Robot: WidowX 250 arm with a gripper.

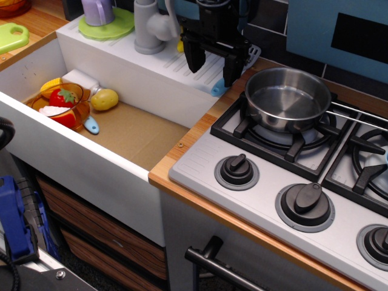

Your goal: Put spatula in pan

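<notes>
The spatula [219, 88] lies on the white ridged drainboard [176, 63] left of the stove; only its light-blue handle end and a corner of its grey slotted head [253, 53] show past the gripper. My black gripper [213, 68] is open, fingers pointing down, and straddles the spatula's handle from above. The shiny steel pan [286, 99] sits on the rear-left burner, its long thin handle running right. It holds nothing.
A grey faucet [147, 27] and a purple cup on a green plate [106, 24] stand behind the sink. The sink holds an orange bowl [63, 109] with toy food, a yellow piece [104, 99] and a small light-blue piece [91, 126]. Stove knobs [236, 170] line the front.
</notes>
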